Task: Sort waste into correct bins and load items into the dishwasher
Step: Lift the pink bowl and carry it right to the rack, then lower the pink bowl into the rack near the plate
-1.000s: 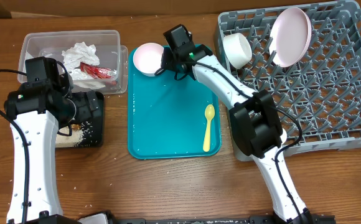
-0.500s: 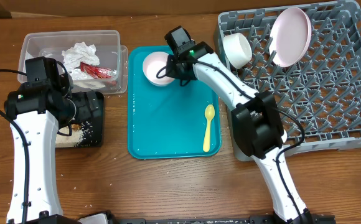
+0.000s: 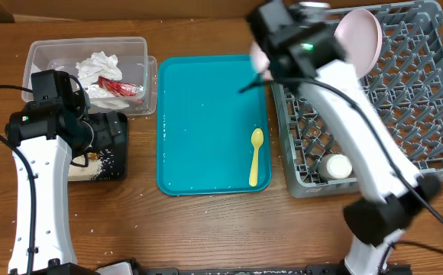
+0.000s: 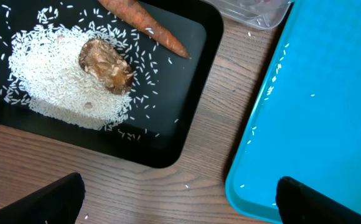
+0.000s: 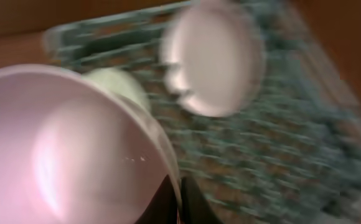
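Gripping the rim of the pink bowl [image 5: 75,149] with right claw [image 5: 177,202] at lower centre; holding left claw [image 4: 180,202] wide below the rice [image 4: 50,81] at upper left.

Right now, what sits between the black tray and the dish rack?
Overhead view: the teal tray, carrying the yellow spoon near its rack-side edge, lies between the black tray and grey dish rack.

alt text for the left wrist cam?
A black tray holds a pile of white rice with a brown food lump on it and a carrot beside it. A teal tray lies to its right on the wooden table; the left tool is open, fingers at the bottom corners.
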